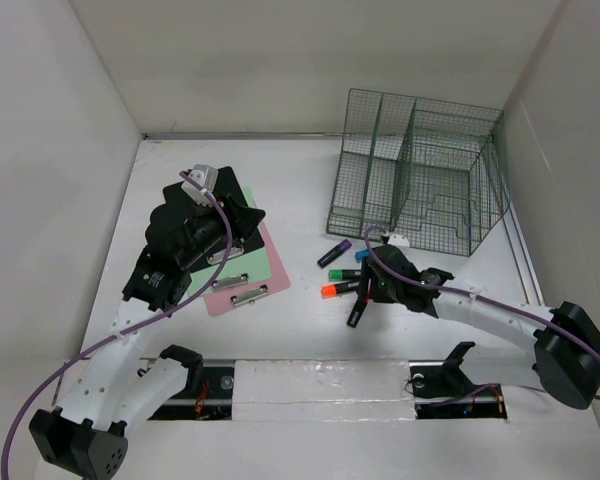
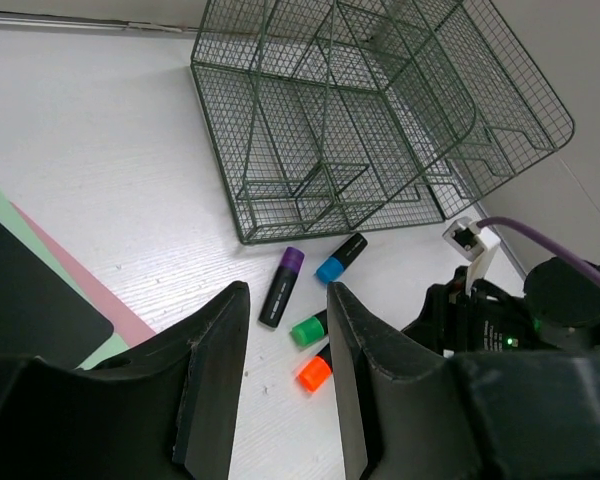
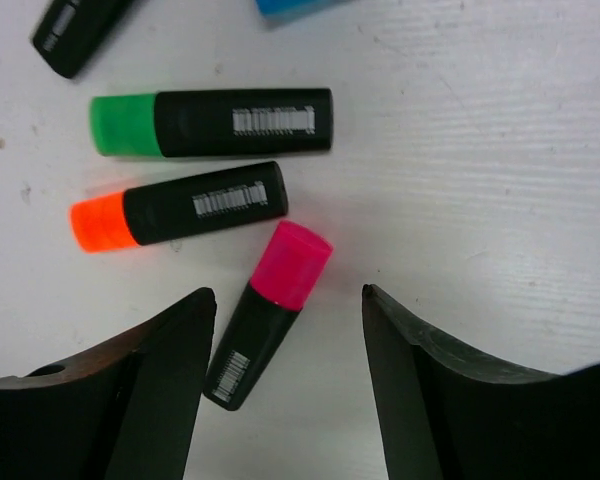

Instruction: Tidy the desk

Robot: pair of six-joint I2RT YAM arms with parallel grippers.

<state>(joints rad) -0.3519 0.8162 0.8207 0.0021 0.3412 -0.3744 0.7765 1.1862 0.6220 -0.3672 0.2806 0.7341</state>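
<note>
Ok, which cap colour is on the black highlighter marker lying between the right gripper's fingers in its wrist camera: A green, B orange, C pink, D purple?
C: the black highlighter with the pink cap lies in the gap of the open right gripper; the green-capped highlighter and orange-capped highlighter lie beyond it.

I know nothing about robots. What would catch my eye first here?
The bright-capped highlighters scattered on the white desk stand out first, with the right hand open over the pink highlighter. Behind them stands a green wire rack. At the left, a stack of clipboards lies under the left arm.
</note>
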